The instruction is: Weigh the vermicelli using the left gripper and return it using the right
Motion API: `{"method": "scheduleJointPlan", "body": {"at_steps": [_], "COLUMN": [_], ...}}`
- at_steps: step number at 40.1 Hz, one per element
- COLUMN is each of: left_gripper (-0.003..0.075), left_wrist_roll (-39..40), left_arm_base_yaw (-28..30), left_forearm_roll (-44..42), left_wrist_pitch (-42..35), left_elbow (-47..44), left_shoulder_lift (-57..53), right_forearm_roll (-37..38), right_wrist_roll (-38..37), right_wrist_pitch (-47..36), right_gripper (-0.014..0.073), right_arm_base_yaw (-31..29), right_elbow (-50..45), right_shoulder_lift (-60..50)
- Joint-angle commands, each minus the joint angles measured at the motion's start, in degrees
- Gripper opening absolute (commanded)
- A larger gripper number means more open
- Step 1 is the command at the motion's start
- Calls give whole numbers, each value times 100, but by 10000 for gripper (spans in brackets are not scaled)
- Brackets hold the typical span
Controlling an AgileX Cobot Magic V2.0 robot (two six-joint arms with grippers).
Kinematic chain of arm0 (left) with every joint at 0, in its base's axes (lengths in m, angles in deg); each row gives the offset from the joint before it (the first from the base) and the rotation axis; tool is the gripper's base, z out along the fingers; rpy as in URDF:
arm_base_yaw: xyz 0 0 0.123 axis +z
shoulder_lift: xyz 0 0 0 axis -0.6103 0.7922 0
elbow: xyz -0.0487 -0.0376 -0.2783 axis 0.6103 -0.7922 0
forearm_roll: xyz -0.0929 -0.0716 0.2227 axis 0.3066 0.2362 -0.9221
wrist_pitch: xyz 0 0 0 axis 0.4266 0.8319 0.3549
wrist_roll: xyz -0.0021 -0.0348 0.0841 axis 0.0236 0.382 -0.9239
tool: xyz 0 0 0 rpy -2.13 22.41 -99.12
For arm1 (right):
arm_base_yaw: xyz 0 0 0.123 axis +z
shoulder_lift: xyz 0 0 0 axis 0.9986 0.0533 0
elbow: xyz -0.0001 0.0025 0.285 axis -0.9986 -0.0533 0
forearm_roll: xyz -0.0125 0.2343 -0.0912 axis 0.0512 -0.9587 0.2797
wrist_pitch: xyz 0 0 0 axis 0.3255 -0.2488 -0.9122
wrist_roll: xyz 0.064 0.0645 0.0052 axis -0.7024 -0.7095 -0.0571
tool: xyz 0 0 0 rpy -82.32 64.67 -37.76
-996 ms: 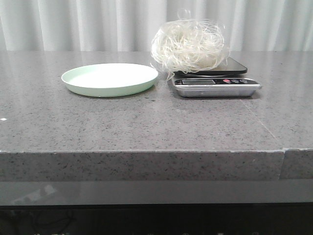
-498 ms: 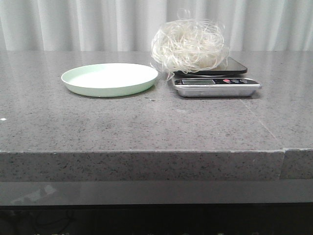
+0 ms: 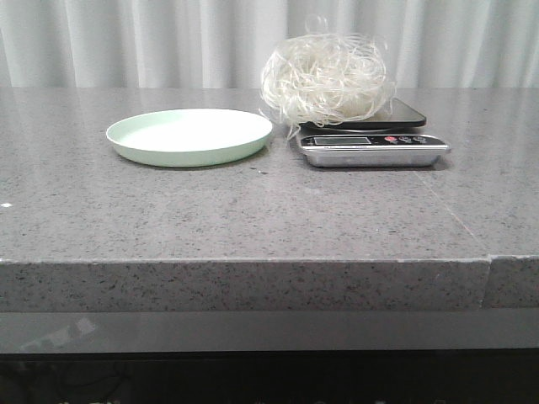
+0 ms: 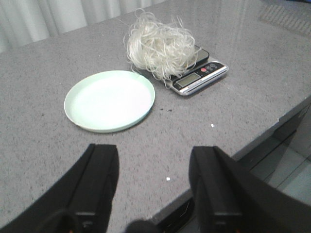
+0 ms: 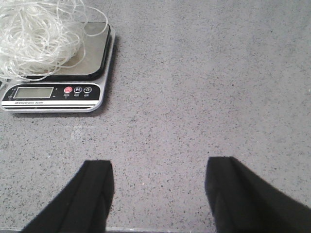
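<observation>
The vermicelli [image 3: 327, 80], a fluffy whitish nest, sits on the black platform of a small silver kitchen scale [image 3: 375, 150]. It also shows in the left wrist view [image 4: 160, 48] and the right wrist view [image 5: 36, 41]. A pale green plate [image 3: 189, 136] lies empty to the left of the scale. My left gripper [image 4: 154, 160] is open and empty, held back over the table's front edge, well short of the plate [image 4: 110, 100]. My right gripper [image 5: 160, 170] is open and empty, near the front edge, to the right of the scale [image 5: 58, 92]. Neither gripper shows in the front view.
The grey speckled stone table [image 3: 253, 210] has a seam near its front right corner. White curtains [image 3: 126, 42] hang behind the table. Small white specks [image 4: 212, 126] lie on the table near the front edge.
</observation>
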Motion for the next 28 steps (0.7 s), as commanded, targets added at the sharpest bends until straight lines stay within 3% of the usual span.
{"method": "scheduleJointPlan", "body": {"at_steps": [1, 15, 28], "left_gripper": [428, 428, 428], "left_wrist_roll": [49, 49, 49], "left_arm_base_yaw": [0, 0, 0], "left_forearm_roll": [70, 74, 74], "left_wrist_pitch": [-467, -380, -380], "left_elbow": [-191, -503, -503], "left_shoulder_lift": [-368, -725, -725], "right_forearm_roll": [-1, -419, -637], "right_wrist_roll": [55, 262, 778], "right_wrist_pitch": [-330, 240, 413], "right_gripper": [530, 524, 519], "right_arm_base_yaw": [-20, 74, 874], "right_elbow": [151, 884, 2213], "right_shoulder_lift": [52, 910, 2573]}}
